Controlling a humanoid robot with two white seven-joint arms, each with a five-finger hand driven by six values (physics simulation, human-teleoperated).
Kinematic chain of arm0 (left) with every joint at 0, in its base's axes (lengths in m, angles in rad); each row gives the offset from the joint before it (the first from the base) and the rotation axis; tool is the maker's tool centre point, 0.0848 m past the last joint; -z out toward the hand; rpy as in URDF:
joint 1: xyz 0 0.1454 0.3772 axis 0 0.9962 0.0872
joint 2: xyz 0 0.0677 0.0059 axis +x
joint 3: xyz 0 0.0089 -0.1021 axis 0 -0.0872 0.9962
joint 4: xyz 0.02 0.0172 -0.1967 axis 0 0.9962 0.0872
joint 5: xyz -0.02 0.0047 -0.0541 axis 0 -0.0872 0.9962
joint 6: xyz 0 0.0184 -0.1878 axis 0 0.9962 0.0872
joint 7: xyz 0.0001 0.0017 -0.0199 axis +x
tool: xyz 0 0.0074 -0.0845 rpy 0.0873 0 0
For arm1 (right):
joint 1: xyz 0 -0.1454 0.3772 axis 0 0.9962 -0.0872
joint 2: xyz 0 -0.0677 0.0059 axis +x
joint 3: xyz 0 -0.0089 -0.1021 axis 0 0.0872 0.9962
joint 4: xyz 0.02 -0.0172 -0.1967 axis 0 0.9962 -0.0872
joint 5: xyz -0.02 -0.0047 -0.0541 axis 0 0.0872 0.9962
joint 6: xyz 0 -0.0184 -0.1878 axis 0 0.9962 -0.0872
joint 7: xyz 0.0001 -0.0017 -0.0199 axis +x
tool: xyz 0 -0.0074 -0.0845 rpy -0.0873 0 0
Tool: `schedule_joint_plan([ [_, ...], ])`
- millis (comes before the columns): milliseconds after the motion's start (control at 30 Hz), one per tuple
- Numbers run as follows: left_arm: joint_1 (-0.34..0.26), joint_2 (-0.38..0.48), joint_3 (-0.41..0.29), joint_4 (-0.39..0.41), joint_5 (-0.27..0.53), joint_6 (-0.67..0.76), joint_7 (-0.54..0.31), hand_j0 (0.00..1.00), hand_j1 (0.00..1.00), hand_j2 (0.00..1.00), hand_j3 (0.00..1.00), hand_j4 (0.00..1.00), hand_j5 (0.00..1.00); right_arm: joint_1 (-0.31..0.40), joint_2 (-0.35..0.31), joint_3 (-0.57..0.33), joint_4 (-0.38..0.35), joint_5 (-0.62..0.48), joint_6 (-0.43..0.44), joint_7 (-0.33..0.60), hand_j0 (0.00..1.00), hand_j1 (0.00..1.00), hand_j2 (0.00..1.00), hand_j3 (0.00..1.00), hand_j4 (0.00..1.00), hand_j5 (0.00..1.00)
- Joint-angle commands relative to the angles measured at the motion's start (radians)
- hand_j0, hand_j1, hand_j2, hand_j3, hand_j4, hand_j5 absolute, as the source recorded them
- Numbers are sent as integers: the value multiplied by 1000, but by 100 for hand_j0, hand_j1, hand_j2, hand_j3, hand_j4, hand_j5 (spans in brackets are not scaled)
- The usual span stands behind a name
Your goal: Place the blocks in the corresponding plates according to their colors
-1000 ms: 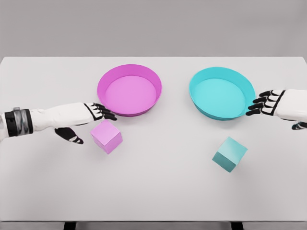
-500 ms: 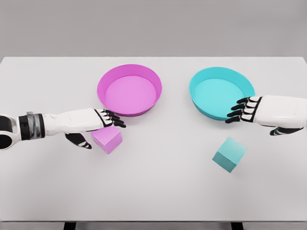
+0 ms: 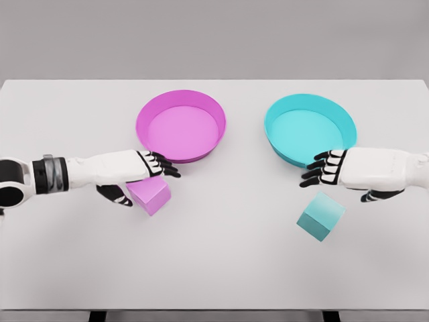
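White tabletop (image 3: 214,268) is filling most of the head view under a plain grey backdrop, and the four task pieces are sitting in two matched pairs on it. At the far side the pink plate (image 3: 181,125) is lying left of centre and the teal plate (image 3: 310,129) right of centre, both holding nothing. Each block is resting on the table just in front of its own colour: the pink block (image 3: 150,193) below the pink plate, the teal block (image 3: 321,215) below the teal plate, turned corner-on.

Coming in from the left, the left hand (image 3: 141,176) is hovering over the pink block's upper left, its fingers spread above the top face and its thumb hanging down beside the left face, not closed on anything. That posture looks like a pinch being lined up. From the right, the right hand (image 3: 335,171) is hanging between the teal plate's near rim and the teal block, its fingers apart and holding nothing, seemingly positioned to descend on that block.
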Motion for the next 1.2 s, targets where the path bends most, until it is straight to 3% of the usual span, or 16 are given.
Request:
schedule_joint_plan([
  [0, 0, -1, 0, -4, 8, 2, 1, 100, 100, 100, 100, 100, 100, 1, 2, -1, 0, -6, 1, 2, 100, 100, 100, 100, 100, 100],
  [333, 0, -4, -21, -21, 6, 2, 1, 98, 98, 98, 98, 98, 98, 29, 41, -1, 1, -6, 1, 10, 100, 100, 100, 100, 100, 100],
  [533, -2, -2, -21, -22, 6, 2, 1, 86, 86, 86, 86, 86, 86, 54, 47, -1, 6, -5, 1, 10, 100, 100, 100, 100, 100, 100],
  [633, -2, -1, -21, -22, 6, 2, -1, 74, 74, 74, 74, 74, 74, 55, 47, 0, 8, -3, 1, 11, 100, 100, 100, 100, 100, 100],
  [1033, -6, 4, -21, -25, 6, 2, -2, 64, 64, 64, 64, 64, 64, 89, 82, -1, 32, 5, 1, 11, 100, 100, 100, 100, 100, 100],
  [1167, -37, 12, -41, -70, 12, 2, -2, 62, 62, 62, 62, 62, 62, 95, 94, 0, 29, 6, 1, 11, 100, 100, 100, 100, 100, 100],
])
